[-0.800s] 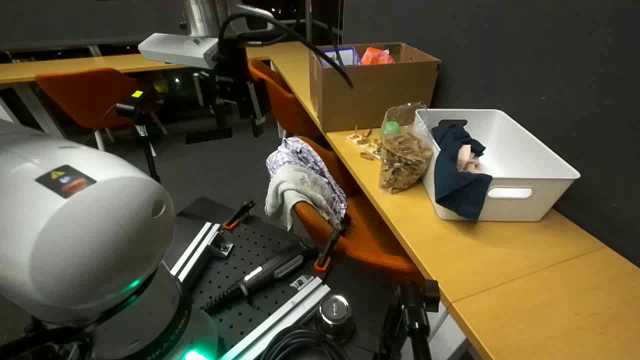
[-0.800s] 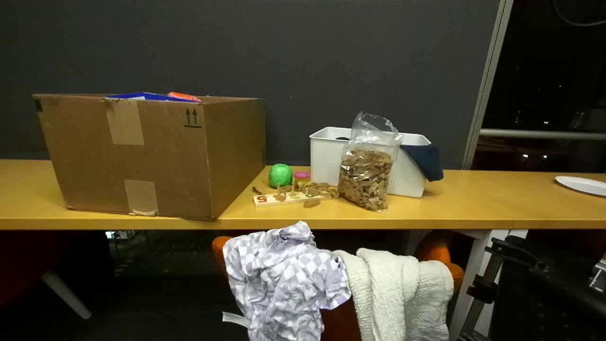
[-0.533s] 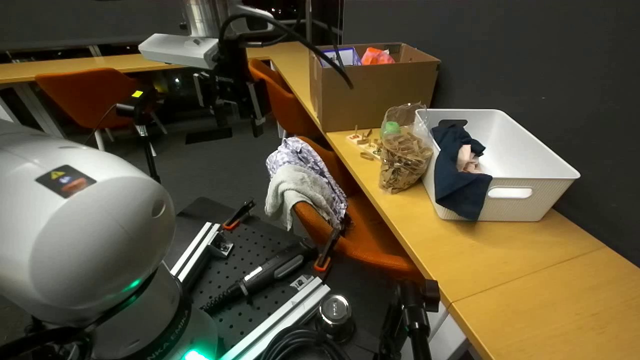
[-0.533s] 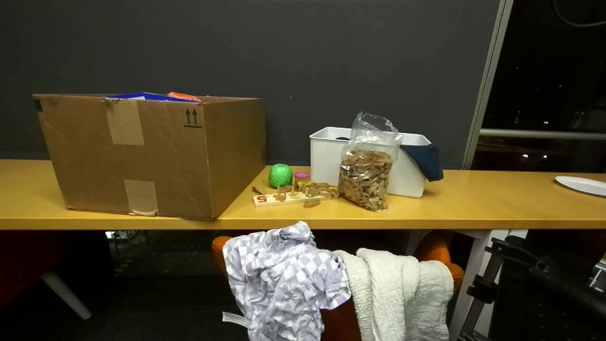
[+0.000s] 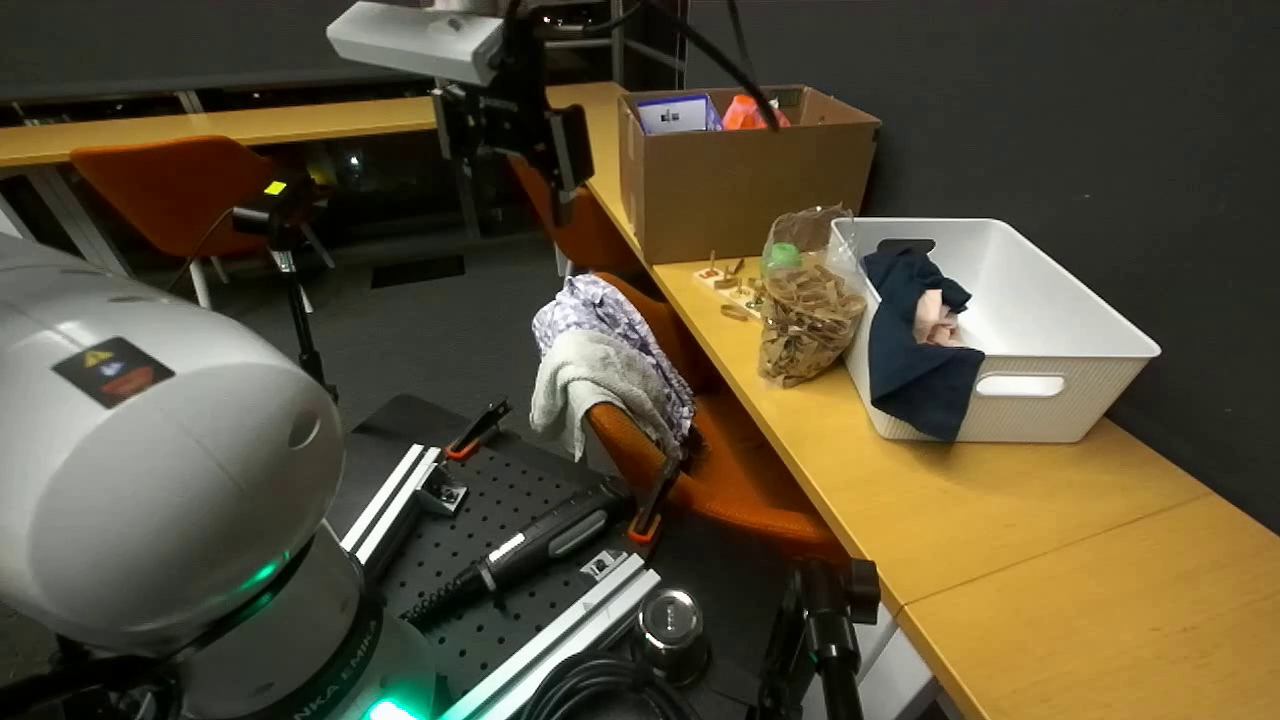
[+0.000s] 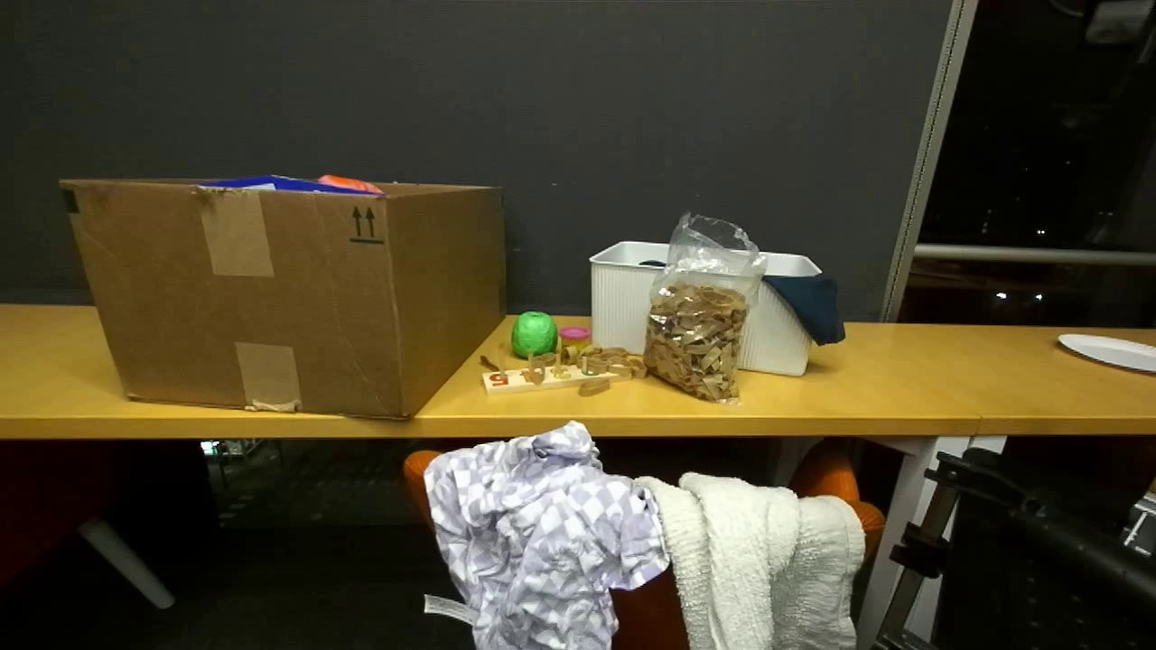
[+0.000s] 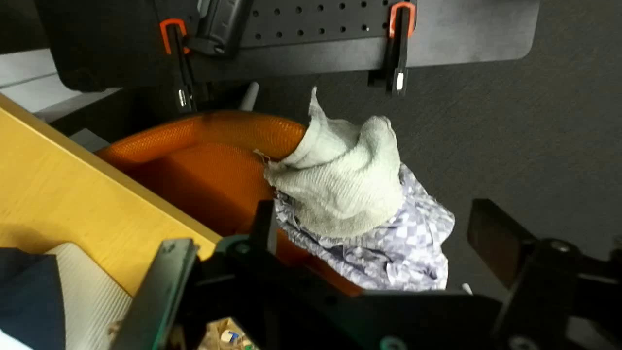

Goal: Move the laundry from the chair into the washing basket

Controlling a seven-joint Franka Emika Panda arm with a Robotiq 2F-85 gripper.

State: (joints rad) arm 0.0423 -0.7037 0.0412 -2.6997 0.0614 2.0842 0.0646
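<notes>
Gripper [image 7: 376, 226] fingers spread wide, low in the wrist view; towel [image 7: 347, 182] and checked cloth [image 7: 422, 228] are draped mid-frame over the chair [image 7: 209, 180].

The table [image 6: 921, 384] bears a box [image 6: 289, 307], bag [image 6: 697, 338], white basket [image 6: 621, 307], green ball [image 6: 535, 335] and plate [image 6: 1111, 351].

In an exterior view the checkered cloth [image 6: 546, 533] ran off the picture at 6 o'clock and the pale towel [image 6: 754, 551] at 5, and between them they hid most of the chair [image 6: 650, 609] back. Plate [image 6: 1111, 352] was sliced off at 3 o'clock. The plastic bag [image 6: 698, 338] blocked a chunk of the basket [image 6: 623, 307]. Blurry grey shape [image 6: 1120, 20] at 2 o'clock, couldn't tell what it was. In the wrist view the basket and navy cloth [image 7: 31, 296] were cut off at 8 o'clock, and the jaws, standing apart, looked pretty fuzzy.
</notes>
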